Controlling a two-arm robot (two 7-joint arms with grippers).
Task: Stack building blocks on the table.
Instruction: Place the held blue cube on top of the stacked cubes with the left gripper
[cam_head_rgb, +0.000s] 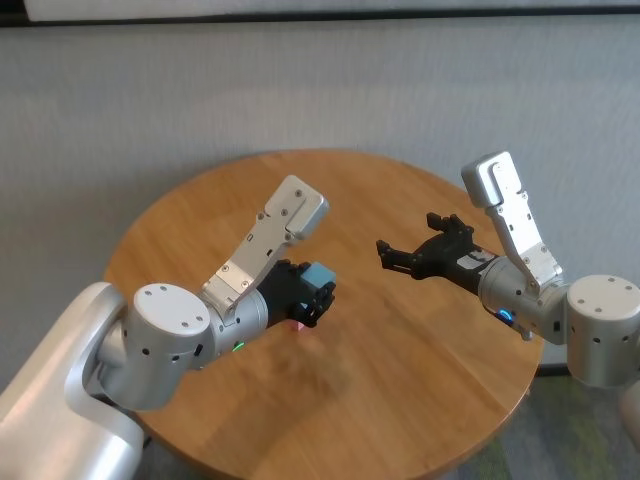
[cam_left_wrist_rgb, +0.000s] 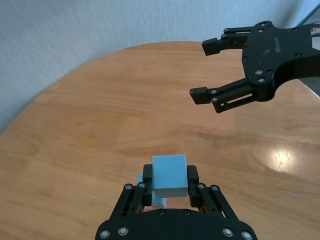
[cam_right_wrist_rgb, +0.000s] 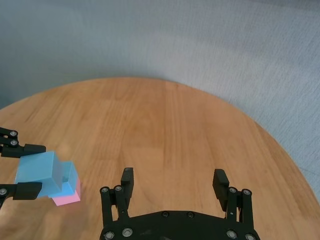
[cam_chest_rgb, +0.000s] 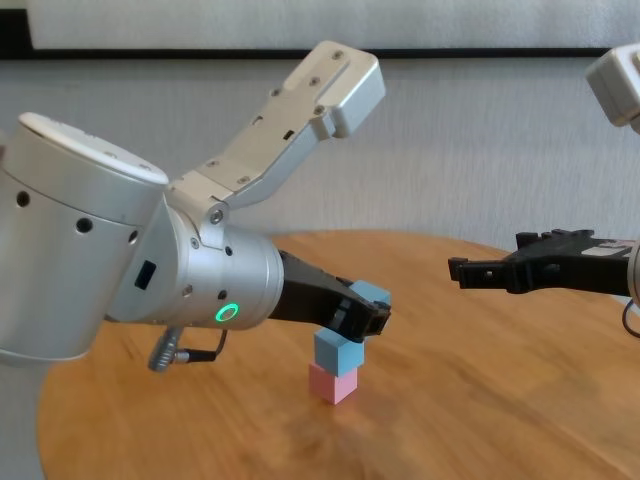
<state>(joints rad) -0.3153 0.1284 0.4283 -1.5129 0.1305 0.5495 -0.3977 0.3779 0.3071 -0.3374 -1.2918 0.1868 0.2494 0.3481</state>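
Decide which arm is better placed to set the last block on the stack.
Left. Its claw grips a light blue cube just above the blue-on-pink stack; the right claw hangs open, apart.

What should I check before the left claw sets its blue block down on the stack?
1. Grip: left claw shut on the held blue block, which sits square between the fingers. Ok.
2. Base: lower blue block rests on the pink block, both upright on the table. Ok.
3. Height: held block is above the lower blue one in the chest view; whether a gap remains, cannot tell.
4. Alignment: in the right wrist view the held block looks offset from the stack. Cannot tell.
5. Right claw open, empty, apart from the stack. Ok.
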